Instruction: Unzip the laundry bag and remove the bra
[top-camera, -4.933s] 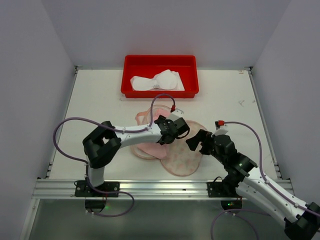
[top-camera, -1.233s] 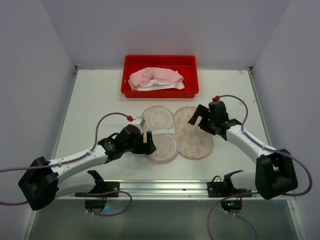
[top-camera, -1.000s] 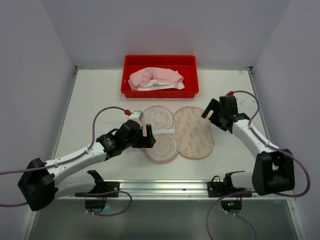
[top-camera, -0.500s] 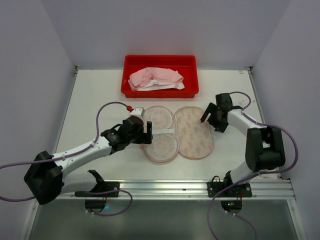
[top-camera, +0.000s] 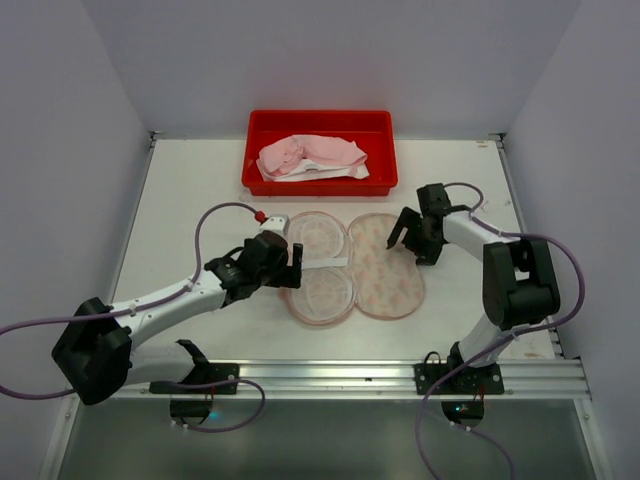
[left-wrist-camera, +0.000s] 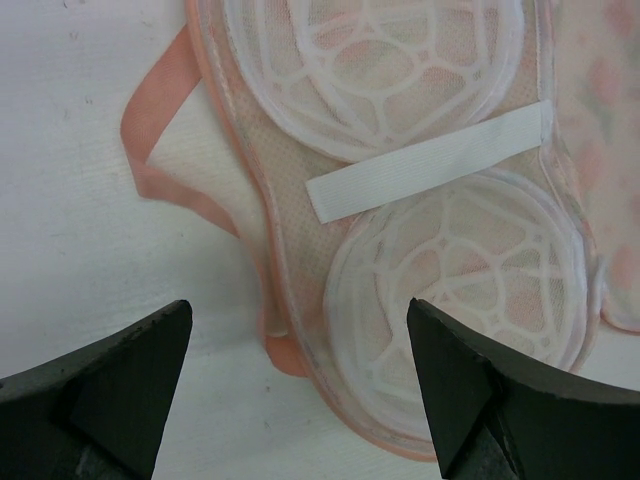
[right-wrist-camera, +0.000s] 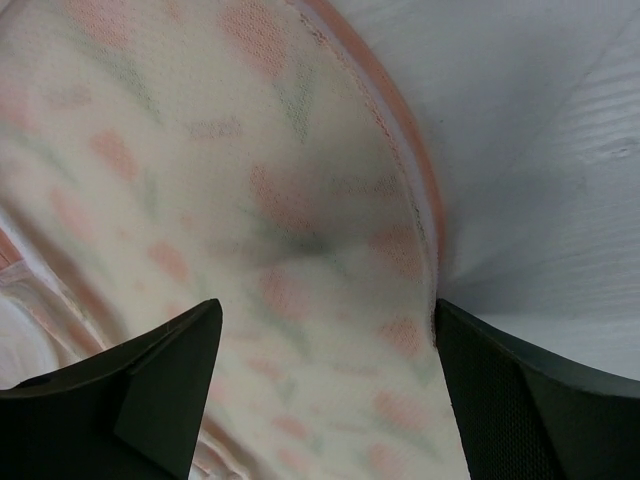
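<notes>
Left gripper (top-camera: 293, 266), jaws spread wide and holding nothing, hovers at the left edge of the laundry bag (top-camera: 385, 272), which lies unzipped and spread flat like an open book in the middle of the table. The bag's left half shows two white ribbed domes crossed by a white strap (left-wrist-camera: 430, 160), with a pink loop (left-wrist-camera: 150, 130) trailing on the table beside it. Its right half is cream mesh with red-orange marks. Right gripper (top-camera: 408, 238), also spread and empty, sits over that half's upper right, pink-trimmed edge. Farther back, well apart from the bag, the bra (top-camera: 295, 152) lies bunched, pink and white, in a red tray (top-camera: 320, 186). Purple cables (top-camera: 120, 260) loop from both arms. White table (top-camera: 190, 200), plain pale walls (top-camera: 60, 120) on three sides, metal rail (top-camera: 320, 375) along the near edge.
</notes>
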